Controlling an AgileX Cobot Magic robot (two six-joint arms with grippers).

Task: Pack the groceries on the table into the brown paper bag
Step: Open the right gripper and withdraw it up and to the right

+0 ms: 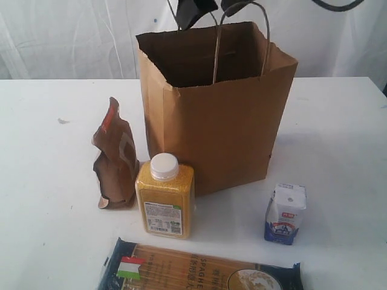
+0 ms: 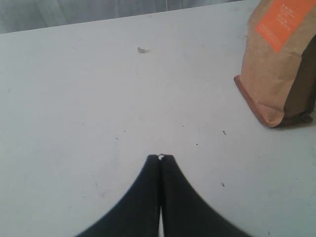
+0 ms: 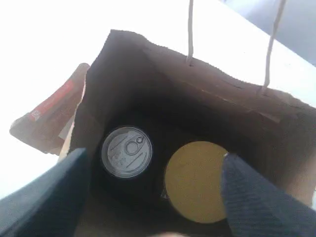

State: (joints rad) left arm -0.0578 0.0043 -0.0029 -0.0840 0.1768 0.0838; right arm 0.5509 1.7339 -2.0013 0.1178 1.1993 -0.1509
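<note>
The brown paper bag (image 1: pixel 224 127) stands open on the table (image 1: pixel 48 181). My right gripper (image 1: pixel 211 9) hangs over its mouth, open (image 3: pixel 154 155), with nothing between the fingers. Deep in the bag (image 3: pixel 148 74) stand a silver-lidded dark jar (image 3: pixel 127 151) and a tan-lidded jar (image 3: pixel 196 180), side by side. In front of the bag are the brown pouch with orange label (image 1: pixel 116 163), the yellow white-capped bottle (image 1: pixel 164 199), the white-blue carton (image 1: pixel 285 212) and the dark-blue spaghetti pack (image 1: pixel 193 269). My left gripper (image 2: pixel 161 157) is shut and empty over bare table, apart from the pouch (image 2: pixel 279 64).
A tiny white lump (image 1: pixel 62 120) lies on the table left of the pouch. The bag's twisted handles (image 1: pixel 242 36) rise around my right gripper. The spaghetti pack reaches the table's front edge. A white curtain hangs behind the table.
</note>
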